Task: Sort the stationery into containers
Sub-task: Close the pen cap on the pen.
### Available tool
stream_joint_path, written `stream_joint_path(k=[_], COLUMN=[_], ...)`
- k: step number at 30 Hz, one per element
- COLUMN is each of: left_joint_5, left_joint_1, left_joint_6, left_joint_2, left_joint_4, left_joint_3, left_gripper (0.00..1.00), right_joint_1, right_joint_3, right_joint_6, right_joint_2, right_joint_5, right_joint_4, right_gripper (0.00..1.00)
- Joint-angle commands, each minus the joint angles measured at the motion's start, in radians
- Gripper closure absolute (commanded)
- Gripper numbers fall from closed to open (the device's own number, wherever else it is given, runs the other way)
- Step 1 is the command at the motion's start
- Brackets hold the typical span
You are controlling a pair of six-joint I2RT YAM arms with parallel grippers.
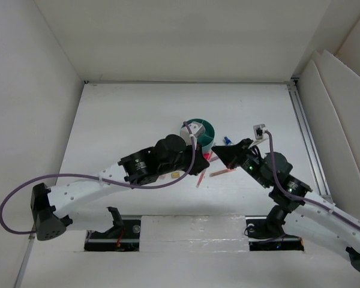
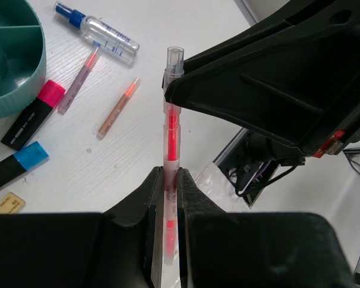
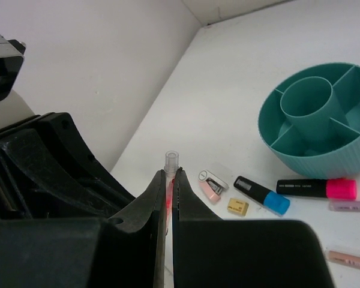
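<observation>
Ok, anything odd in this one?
Yes: both arms clamp the same pen. The left gripper holds it low on the barrel and the right gripper pinches just under its clear end, so neither can place it alone. The visible compartments of the teal organizer are empty.

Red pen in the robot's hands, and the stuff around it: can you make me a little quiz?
1. True or false: nothing is holding the red pen.
2. What colour is the organizer? A teal, B yellow, C purple.
3. Fill in: the second marker, beside the pink-ended marker, has a ___ end.
Key: 1 false, the left gripper and right gripper both clamp it. 2 A. 3 blue.
</observation>
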Motion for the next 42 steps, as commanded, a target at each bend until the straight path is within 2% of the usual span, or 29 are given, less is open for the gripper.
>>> stream_joint_path(k=[1,9,20,25,34,36,38,42], left_joint_5=[-0.081,-0.063,-0.054,-0.054,-0.064,-0.064,-0.076,-0.089], left_joint_1=[0.016,0.016,0.016,0.016,0.016,0.016,0.016,0.016], left_joint_6=[0.012,-0.007,-0.017,-0.017,-0.017,-0.017,-0.017,-0.017], left_joint_2=[-0.063,-0.063,-0.045,-0.045,-0.045,-0.045,-0.045,-0.045], left_joint_4=[0.172,0.183,0.211,0.221,0.221,0.231,0.231,0.231], left_joint_3=[0.0,0.0,0.0,0.0,0.0,-0.009,-0.009,-0.009], left_gripper=[1.0,1.0,1.0,1.0,1.0,1.0,1.0,1.0], right_joint_1=[0.006,0.006,0.006,0.006,0.006,0.006,0.006,0.006], right_joint_3=[-0.044,-0.094,-0.094,-0.094,-0.094,-0.094,-0.094,-0.094], right_joint_6=[-0.038,-0.058,-0.021,-0.012,-0.001,-0.001,0.011,0.043], right_joint_2=[-0.022,-0.1,-0.082,-0.082,-0.082,-0.082,-0.073,-0.055], right_joint_5=[-0.09,-0.039,-0.025,-0.045,-0.083,-0.083,-0.083,-0.071], right_joint_4=[-0.059,-0.012,0.034,0.054,0.073,0.083,0.083,0.083], right_gripper=[0.98,1.0,1.0,0.9,0.89,0.92,1.0,1.0])
